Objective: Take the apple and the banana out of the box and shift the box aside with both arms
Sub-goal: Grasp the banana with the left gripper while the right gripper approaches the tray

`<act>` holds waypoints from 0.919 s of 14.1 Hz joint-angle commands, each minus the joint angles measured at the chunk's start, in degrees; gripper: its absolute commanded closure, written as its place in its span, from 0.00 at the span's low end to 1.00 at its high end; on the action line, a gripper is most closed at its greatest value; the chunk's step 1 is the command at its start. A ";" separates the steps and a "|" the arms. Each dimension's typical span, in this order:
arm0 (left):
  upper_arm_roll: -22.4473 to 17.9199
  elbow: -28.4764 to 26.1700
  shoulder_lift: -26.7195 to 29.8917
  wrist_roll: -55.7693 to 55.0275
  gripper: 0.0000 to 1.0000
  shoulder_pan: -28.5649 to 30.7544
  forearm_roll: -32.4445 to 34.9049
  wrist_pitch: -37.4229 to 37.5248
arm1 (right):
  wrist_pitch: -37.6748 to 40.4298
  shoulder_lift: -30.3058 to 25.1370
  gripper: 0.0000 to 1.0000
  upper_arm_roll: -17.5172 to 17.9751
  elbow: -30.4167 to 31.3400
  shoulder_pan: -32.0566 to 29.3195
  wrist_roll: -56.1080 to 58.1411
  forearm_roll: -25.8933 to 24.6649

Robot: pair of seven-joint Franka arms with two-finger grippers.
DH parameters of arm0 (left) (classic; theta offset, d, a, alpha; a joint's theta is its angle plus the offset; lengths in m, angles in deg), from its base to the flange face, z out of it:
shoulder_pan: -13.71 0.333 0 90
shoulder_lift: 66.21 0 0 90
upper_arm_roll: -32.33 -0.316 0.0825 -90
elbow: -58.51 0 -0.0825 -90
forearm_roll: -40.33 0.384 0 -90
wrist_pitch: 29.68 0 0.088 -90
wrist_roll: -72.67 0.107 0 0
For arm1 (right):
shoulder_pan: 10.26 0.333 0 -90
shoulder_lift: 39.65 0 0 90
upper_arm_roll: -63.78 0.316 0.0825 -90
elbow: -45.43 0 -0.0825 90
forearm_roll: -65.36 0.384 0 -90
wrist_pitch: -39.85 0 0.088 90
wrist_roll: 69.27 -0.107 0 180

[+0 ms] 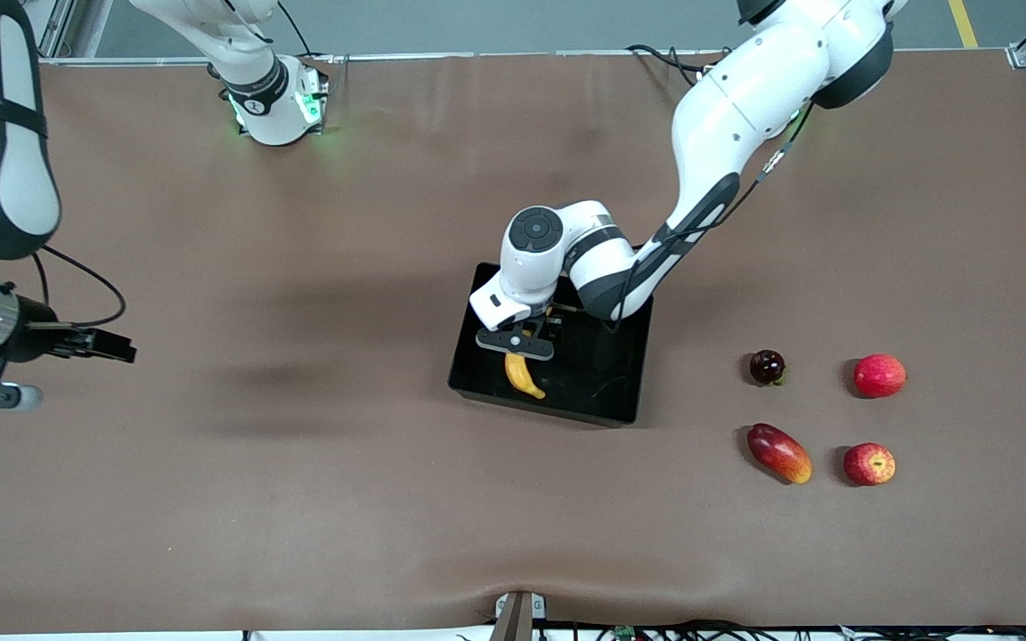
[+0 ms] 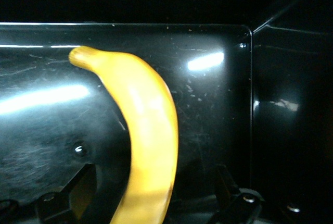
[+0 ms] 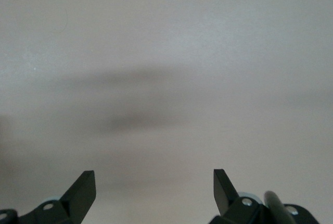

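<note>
The black bin [image 1: 613, 378] stands mid-table. The yellow banana [image 1: 522, 375] lies in it, at the end toward the right arm. My left gripper [image 1: 517, 344] is down in the bin over the banana's upper end. In the left wrist view its fingers [image 2: 78, 190] stand wide apart on either side of the banana [image 2: 148, 130], with gaps, above the glossy bin floor [image 2: 213, 109]. The red apple with yellow streaks [image 1: 868, 464] sits on the table toward the left arm's end. My right gripper [image 1: 119, 346] is open and empty over bare table [image 3: 154, 182].
Toward the left arm's end lie a plain pinkish-red round fruit [image 1: 879, 375], a small dark round fruit [image 1: 767, 366] and a red-to-orange mango [image 1: 778, 452] beside the apple. The brown table [image 1: 299, 463] spreads wide around the bin.
</note>
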 commanded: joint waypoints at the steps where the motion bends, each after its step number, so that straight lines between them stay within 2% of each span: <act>1: -2.52 1.01 -1.46 -2.18 0.00 -2.17 1.66 -4.57 | 1.05 1.06 0.00 0.38 -1.87 2.52 -2.61 3.22; 2: -2.52 1.01 -1.73 -2.09 0.00 -2.17 1.75 -5.20 | 1.58 1.06 0.00 0.38 -1.61 3.58 -5.41 4.37; 3: -2.70 1.01 -1.73 -1.66 0.13 -2.09 1.93 -5.20 | 2.45 1.06 0.00 0.46 -1.08 4.54 -7.79 5.17; 5: -2.79 1.01 -1.65 -1.39 0.69 -2.08 3.15 -5.20 | 4.82 0.88 0.00 0.47 -0.99 7.18 -8.95 5.88; 6: -2.79 1.09 -1.39 -1.39 0.93 -2.00 3.68 -5.20 | 5.10 0.88 0.00 0.47 -0.90 7.97 -10.09 6.05; 7: -2.79 1.09 -1.03 -1.22 1.00 -1.82 3.95 -4.94 | 5.62 0.88 0.00 0.47 -0.64 8.76 -11.14 6.05; 9: -2.79 1.18 -0.16 -0.86 1.00 -1.30 3.86 -4.68 | 5.98 0.88 0.00 0.55 -0.29 10.35 -12.55 6.31; 13: -2.70 1.45 1.25 -0.86 1.00 -0.24 2.81 -4.50 | 5.89 0.97 0.00 0.47 -0.29 11.23 -14.84 12.72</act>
